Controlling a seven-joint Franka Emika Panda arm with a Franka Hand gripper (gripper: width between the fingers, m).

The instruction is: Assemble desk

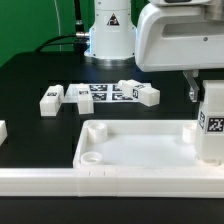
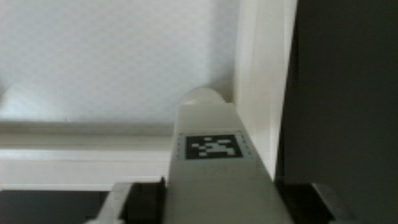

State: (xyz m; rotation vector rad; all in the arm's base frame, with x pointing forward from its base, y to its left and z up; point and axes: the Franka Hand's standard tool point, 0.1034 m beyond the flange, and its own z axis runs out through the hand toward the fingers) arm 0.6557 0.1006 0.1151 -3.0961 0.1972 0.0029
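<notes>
The white desk top (image 1: pixel 140 150), a tray with a raised rim, lies at the front of the black table. Above its corner at the exterior view's right, my gripper (image 1: pixel 208 100) is shut on a white square-section leg (image 1: pixel 212 132), which hangs upright with a tag on its side. In the wrist view the same leg (image 2: pixel 217 150) runs out from my gripper (image 2: pixel 231 208), with a dark finger (image 2: pixel 153 202) on each side. Its tip is over the tray's floor. Other loose legs (image 1: pixel 52 100) (image 1: pixel 142 94) lie farther back.
The marker board (image 1: pixel 102 92) lies flat among the loose legs behind the tray. The arm's white base (image 1: pixel 108 30) stands at the back. A long white rail (image 1: pixel 50 182) runs along the front edge. Another white part (image 1: pixel 2 130) shows at the exterior view's left edge.
</notes>
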